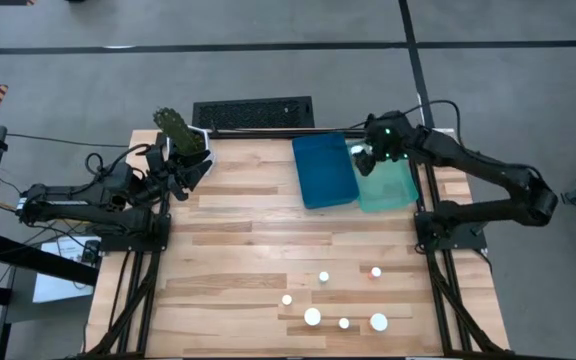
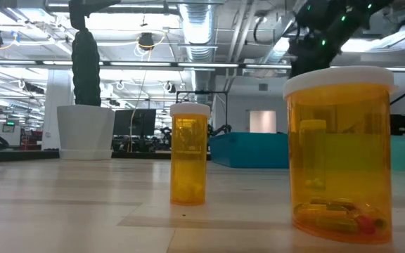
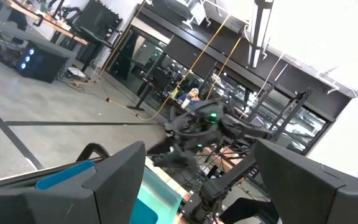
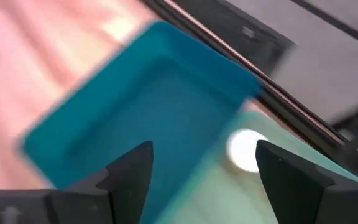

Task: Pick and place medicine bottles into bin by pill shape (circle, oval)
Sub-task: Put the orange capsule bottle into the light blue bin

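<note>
Left gripper: waiting at the table's far left corner, beside a potted plant; its fingers are standing apart, holding nothing.
Blue bin: sitting at the far edge of the table; touching the pale green bin on its right.
Medicine bottles: six white caps are standing in a loose cluster near the front edge — well apart from both bins; one more cap is lying inside the green bin.
Right gripper: hovering over the seam between the two bins; fingers spread, released, gripping nothing.
</note>
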### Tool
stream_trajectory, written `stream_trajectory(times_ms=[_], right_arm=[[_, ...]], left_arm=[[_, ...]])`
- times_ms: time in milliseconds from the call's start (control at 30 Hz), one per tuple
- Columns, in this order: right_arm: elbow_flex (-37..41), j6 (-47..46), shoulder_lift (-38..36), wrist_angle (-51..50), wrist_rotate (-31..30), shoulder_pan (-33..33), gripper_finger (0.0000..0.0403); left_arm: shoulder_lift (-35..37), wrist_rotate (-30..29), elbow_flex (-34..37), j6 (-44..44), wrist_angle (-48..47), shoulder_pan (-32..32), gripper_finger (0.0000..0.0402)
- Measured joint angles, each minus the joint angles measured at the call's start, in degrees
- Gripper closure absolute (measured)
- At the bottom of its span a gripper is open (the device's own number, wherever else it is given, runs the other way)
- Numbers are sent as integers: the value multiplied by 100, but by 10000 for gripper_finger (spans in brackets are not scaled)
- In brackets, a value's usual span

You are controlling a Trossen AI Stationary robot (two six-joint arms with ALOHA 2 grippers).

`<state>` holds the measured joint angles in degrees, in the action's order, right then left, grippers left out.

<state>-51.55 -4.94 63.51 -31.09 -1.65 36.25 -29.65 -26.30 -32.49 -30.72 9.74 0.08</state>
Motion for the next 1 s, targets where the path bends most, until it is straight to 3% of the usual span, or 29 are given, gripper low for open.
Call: stream_trajectory(times_ms=[267, 533, 767, 1000], right_arm=[[-2, 90, -409, 42, 930, -1148, 110], [-2, -467, -429, 33, 1665, -2521, 110], [-2, -1282, -422, -88, 1638, -3692, 110], [-2, -2179, -422, -627, 1051, -4760, 111]], left_arm=[[2, 11, 0, -4, 0, 2, 105], [2, 17, 0, -63, 0, 0, 105], [0, 35, 0, -63, 0, 0, 105], [2, 94, 0, -63, 0, 0, 105]])
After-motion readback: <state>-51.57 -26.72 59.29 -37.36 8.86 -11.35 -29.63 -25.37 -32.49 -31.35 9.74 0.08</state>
